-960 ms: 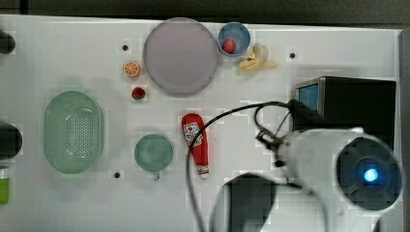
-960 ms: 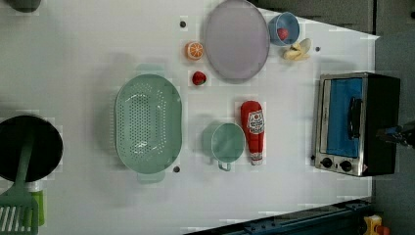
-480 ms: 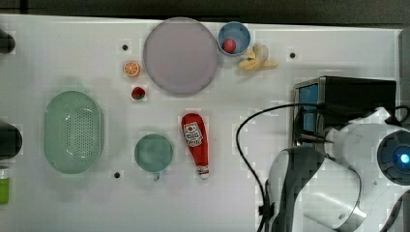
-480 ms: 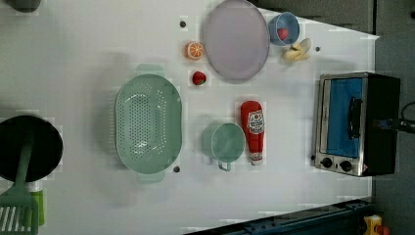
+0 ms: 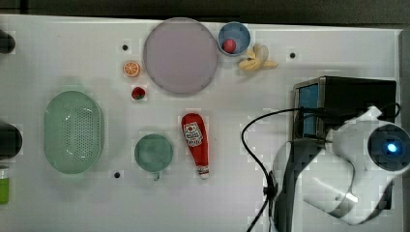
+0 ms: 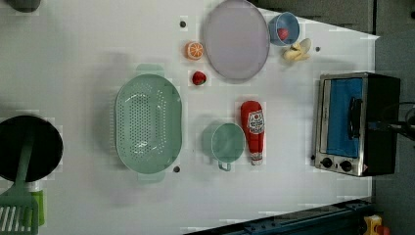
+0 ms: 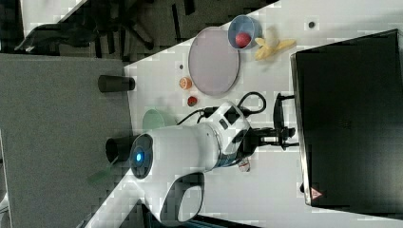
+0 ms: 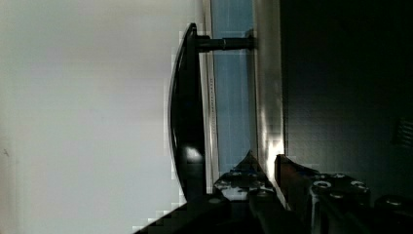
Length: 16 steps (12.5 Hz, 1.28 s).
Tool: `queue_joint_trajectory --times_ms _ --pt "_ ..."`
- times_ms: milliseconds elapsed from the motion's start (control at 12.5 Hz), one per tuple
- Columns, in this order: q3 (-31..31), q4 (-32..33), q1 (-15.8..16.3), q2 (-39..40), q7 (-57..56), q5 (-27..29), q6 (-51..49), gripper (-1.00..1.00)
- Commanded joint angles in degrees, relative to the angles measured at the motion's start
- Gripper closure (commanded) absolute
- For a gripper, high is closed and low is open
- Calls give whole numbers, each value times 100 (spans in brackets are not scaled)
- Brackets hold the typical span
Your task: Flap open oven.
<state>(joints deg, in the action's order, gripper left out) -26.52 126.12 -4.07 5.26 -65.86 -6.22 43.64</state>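
The oven stands at the top view's right, with its black top broad in the right view. Its blue glass door looks shut, and its black bar handle lies across the glass above two knobs. My gripper sits at one end of the handle. In the wrist view the gripper has its jaws a narrow gap apart by the door's silver frame. The fingers sit above the oven's front top edge. The handle is beside the fingers, not pinched.
A ketchup bottle, green cup and green colander lie toward the top view's left of the oven. A purple plate, blue bowl and banana sit farther back. The arm's cable loops over the table.
The arm has swung toward the top view's right and now covers the oven's near part. The gripper has come in to the handle. The door has not moved.
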Motion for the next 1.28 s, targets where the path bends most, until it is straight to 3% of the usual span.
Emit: queue_joint_trajectory --times_ms 80,480,720,1280 --pt "108 19 60 240 -345 27 247 65" --pt "224 43 115 340 -51 -31 251 65" --pt "267 88 322 339 424 -780 250 65" --pt "855 417 807 487 2717 -2333 229 65"
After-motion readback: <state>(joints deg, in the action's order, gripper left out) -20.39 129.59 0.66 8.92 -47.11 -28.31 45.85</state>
